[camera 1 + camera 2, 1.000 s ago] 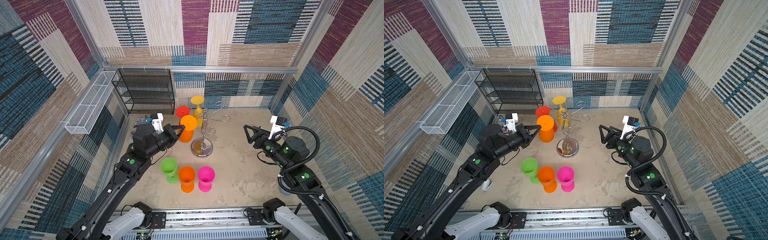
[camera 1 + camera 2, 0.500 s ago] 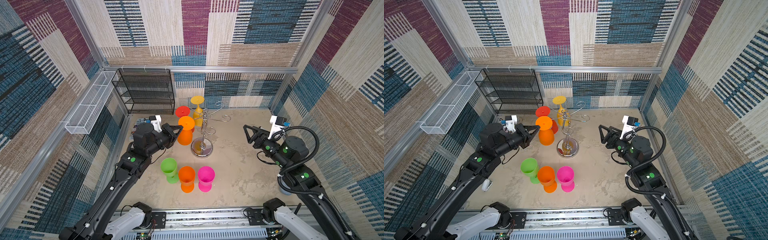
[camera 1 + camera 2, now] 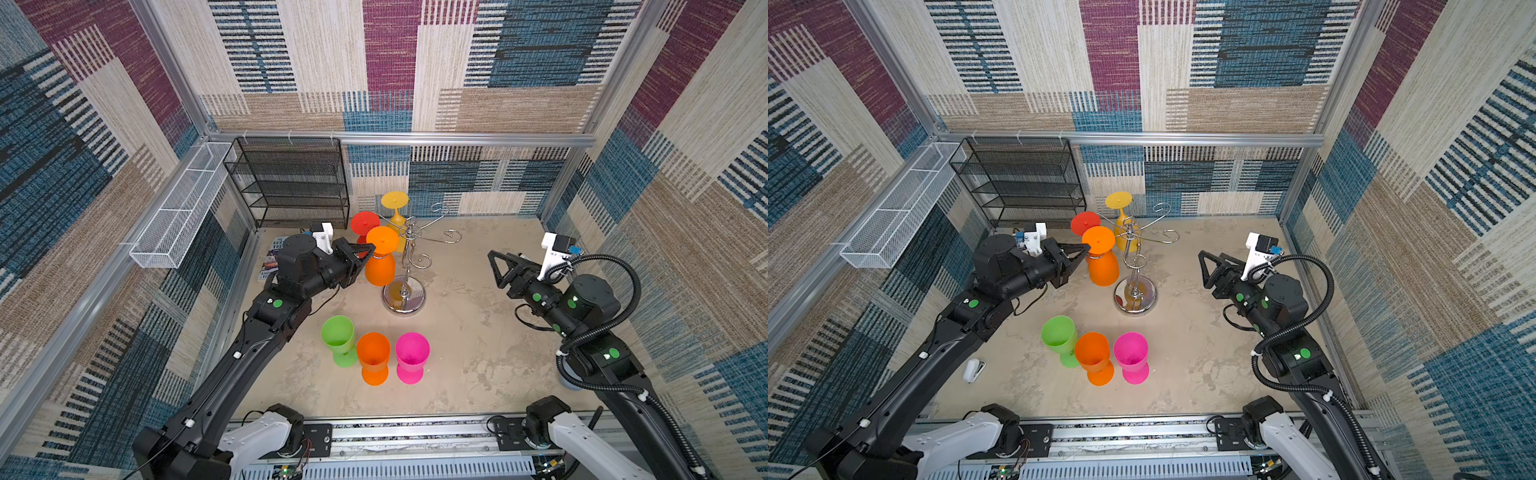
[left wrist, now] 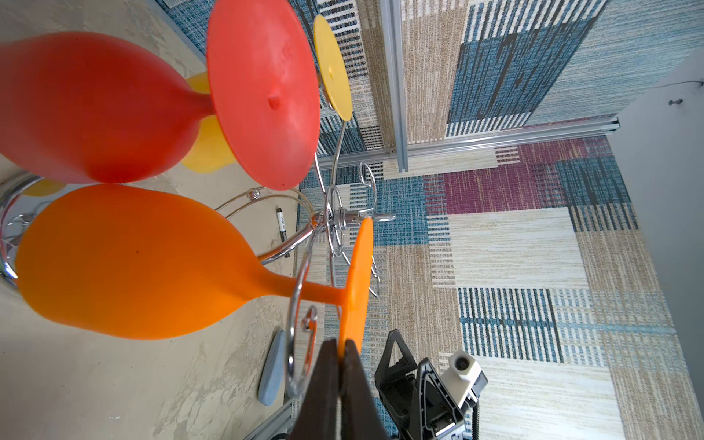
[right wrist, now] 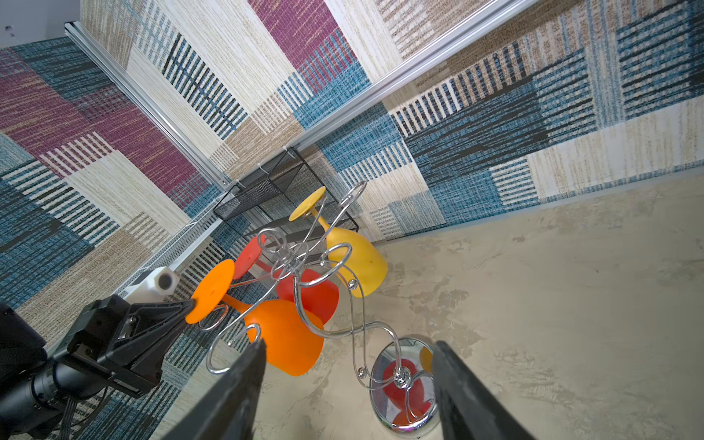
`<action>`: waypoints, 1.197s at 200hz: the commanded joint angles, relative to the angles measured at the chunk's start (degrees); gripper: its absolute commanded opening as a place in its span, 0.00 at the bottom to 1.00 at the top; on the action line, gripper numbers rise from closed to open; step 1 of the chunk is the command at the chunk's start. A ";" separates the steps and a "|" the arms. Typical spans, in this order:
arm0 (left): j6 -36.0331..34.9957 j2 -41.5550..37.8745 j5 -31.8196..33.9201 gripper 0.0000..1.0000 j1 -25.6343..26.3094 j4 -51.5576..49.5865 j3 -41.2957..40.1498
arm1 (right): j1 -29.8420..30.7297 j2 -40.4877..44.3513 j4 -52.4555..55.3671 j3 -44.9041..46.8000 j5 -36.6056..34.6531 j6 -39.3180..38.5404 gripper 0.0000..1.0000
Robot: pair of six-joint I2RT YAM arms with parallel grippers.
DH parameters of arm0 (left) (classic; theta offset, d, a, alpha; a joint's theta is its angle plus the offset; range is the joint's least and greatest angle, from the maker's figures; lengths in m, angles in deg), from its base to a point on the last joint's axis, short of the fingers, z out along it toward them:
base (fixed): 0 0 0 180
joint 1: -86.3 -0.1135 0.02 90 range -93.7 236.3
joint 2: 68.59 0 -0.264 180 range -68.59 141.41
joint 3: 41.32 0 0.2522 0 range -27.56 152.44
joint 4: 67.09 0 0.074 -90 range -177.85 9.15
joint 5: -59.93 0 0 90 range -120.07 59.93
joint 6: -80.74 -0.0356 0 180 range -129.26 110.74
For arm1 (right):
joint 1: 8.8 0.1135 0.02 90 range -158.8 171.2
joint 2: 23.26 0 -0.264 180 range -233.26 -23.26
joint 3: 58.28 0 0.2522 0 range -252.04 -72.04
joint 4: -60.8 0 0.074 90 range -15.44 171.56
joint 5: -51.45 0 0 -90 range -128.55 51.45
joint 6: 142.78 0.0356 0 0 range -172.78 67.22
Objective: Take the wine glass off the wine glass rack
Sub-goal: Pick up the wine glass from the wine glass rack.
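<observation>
Pinching the foot of the orange wine glass (image 3: 380, 266), apparently hooked bowl-down on the wine glass rack (image 3: 404, 296), the left hand (image 4: 339, 352) (right hand (image 5: 346, 381) wide, idle) must slide its stem outward next.

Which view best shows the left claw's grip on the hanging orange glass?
Left wrist: close up, the left claw pinches the orange wine glass's foot rim. Right wrist shows it farther off; both top views, tiny.
</observation>
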 commanded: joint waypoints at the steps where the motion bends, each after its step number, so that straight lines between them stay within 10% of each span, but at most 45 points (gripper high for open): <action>1: 0.53 0.52 -1.77 0.00 0.05 3.15 0.68 | -0.02 -0.12 -1.11 0.07 -0.37 0.07 0.70; 239: -0.18 -10.48 -6.81 0.00 5.61 -3.33 -3.65 | -0.11 -0.93 -1.11 -0.70 1.82 2.44 0.70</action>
